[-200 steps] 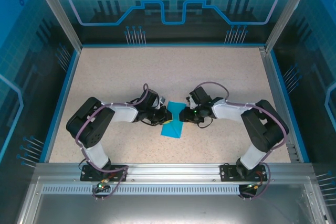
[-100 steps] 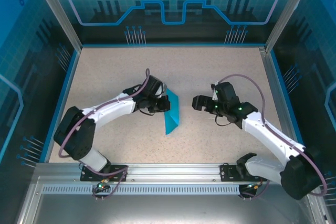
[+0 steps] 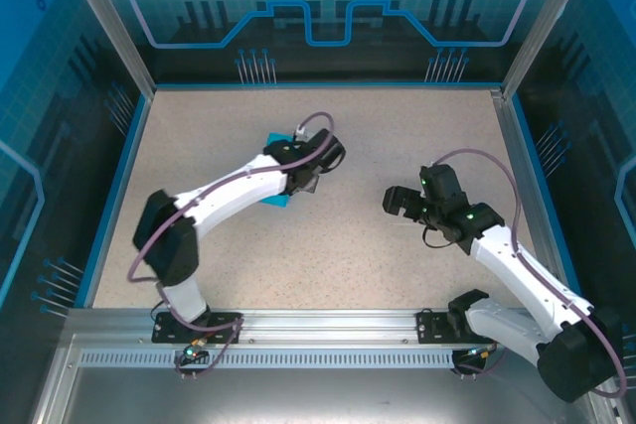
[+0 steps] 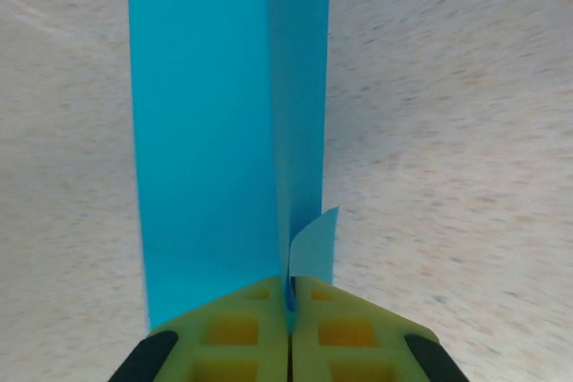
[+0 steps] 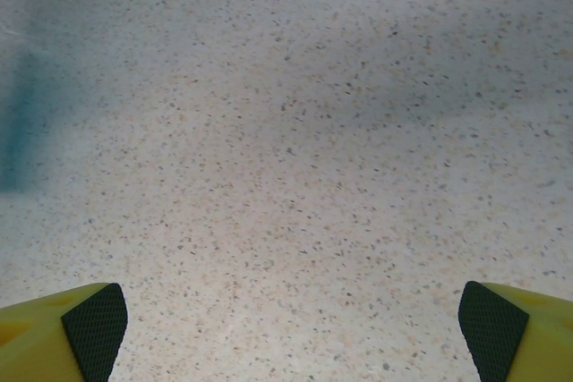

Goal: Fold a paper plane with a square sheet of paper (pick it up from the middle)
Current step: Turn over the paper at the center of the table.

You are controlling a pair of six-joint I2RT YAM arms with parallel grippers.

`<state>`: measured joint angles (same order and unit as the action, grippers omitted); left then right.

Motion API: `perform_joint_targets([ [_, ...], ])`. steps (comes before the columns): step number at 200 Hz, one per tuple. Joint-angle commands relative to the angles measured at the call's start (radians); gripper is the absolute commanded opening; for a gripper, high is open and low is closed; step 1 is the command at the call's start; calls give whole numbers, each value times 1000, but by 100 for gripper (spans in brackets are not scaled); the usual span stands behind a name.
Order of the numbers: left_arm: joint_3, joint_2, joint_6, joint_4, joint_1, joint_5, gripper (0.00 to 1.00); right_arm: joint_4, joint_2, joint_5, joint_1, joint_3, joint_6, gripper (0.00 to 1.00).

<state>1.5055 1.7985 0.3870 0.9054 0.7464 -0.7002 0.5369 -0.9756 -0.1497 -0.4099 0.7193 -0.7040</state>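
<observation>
Left gripper (image 4: 291, 303) pinched tight on the folded teal sheet of paper (image 4: 215, 131) (one flap standing upright), left of centre above the speckled table (image 3: 348, 255), right gripper (image 5: 294, 333) spread wide, empty, well apart on the right

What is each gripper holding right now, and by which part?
Left gripper: the folded teal paper, pinched on its crease at the near edge. Right gripper: open, holding nothing.
</observation>
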Motion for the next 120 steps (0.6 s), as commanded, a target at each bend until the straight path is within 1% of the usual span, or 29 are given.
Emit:
perform_joint_targets([
  [1, 70, 136, -1, 144, 21, -233, 7, 45, 30, -28, 35, -15, -29, 99],
  [22, 122, 249, 18, 170, 31, -294, 7, 57, 42, -28, 55, -12, -28, 99],
  [47, 149, 325, 18, 148, 46, -276, 8, 70, 52, -29, 73, -12, -29, 99],
  [86, 154, 364, 20, 91, 84, -144, 9, 80, 54, -27, 94, -18, -31, 99],
  [120, 136, 382, 29, 34, 97, -15, 11, 85, 54, -22, 107, -17, -31, 99],
])
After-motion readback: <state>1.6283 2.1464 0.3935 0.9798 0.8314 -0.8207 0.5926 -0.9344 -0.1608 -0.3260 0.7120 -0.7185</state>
